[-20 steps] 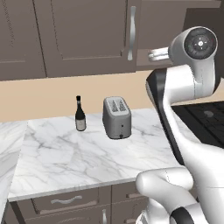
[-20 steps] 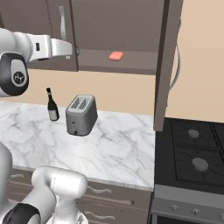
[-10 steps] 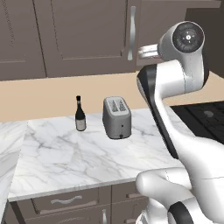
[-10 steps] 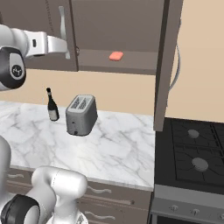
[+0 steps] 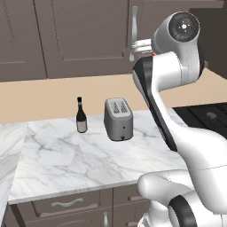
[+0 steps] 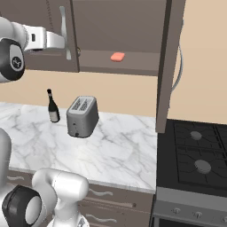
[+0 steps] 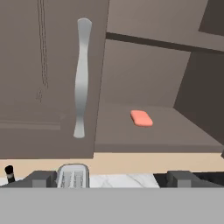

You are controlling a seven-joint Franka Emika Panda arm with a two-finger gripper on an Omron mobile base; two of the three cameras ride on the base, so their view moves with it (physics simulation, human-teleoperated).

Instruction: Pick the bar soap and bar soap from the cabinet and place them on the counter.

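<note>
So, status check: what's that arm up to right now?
Tool open, empty, facing the cabinet. One bar soap on the shelf, untouched. Closed left door's handle close beside the path.

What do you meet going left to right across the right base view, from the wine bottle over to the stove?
Wine bottle → toaster → bar soap up on the cabinet shelf → open cabinet door → stove.

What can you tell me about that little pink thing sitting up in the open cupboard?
It is a bar soap: a small, flat, salmon-pink block with rounded corners, plain and matte. It lies flat on the bottom shelf of the open cabinet, set slightly askew, with bare shelf all around it. Nothing touches it except the shelf; the gripper is well short of it.
</note>
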